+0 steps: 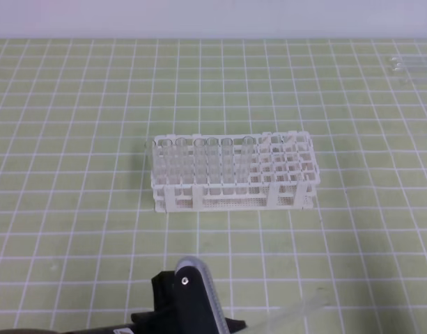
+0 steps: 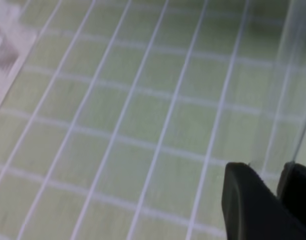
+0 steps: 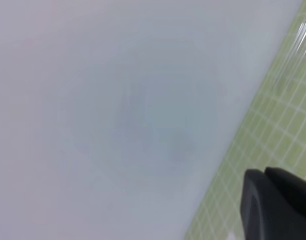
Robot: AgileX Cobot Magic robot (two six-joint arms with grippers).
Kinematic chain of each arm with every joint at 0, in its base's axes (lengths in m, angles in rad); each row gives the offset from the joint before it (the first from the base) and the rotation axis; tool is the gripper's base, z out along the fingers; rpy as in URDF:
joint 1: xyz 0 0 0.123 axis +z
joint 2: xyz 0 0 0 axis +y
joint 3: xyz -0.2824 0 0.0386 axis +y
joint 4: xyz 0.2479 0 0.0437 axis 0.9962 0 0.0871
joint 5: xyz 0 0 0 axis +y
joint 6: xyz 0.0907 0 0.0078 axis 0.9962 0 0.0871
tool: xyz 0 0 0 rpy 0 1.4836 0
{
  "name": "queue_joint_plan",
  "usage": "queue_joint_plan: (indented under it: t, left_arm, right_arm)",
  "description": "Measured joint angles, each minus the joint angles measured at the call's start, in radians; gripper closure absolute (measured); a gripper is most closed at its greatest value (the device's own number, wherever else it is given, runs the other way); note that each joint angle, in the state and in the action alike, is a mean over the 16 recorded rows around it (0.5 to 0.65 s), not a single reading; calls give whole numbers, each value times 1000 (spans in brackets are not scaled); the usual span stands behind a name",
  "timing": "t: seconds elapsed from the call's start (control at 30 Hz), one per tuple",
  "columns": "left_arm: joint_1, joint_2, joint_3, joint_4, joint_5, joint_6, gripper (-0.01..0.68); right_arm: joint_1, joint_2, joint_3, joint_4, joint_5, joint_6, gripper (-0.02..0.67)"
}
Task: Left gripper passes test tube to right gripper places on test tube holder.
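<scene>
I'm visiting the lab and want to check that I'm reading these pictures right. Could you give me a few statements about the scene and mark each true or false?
1. The test tube holder stands on a green mat with a white grid. True.
2. The holder is empty. False: clear tubes stand in its left part; the holes on the right look empty.
3. The left gripper holds a test tube between its jaws. True.
4. That test tube already stands in the holder. False: it is at the near edge of the high view, apart from the holder.
5. The right gripper grips the test tube. False: its jaws are together, with no tube between them.
</scene>
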Motion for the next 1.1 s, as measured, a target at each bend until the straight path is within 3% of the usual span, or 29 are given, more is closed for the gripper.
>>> queue_joint_plan:
  t: [0.27,0.47,0.77,1.1]
  left_arm:
    - [0,7,0,-16,-83,-3,670]
    - [0,5,0,-37,-118,-6,671]
    - [0,5,0,-54,-165,-6,671]
    - [0,11,0,-54,-225,-7,670]
  right_arm:
    - [0,0,-32,20,157,-174,651]
    - [0,19,-106,67,353,-451,650]
    - [2,118,-208,272,603,-896,637]
    - [14,253,-249,403,781,-1122,613]
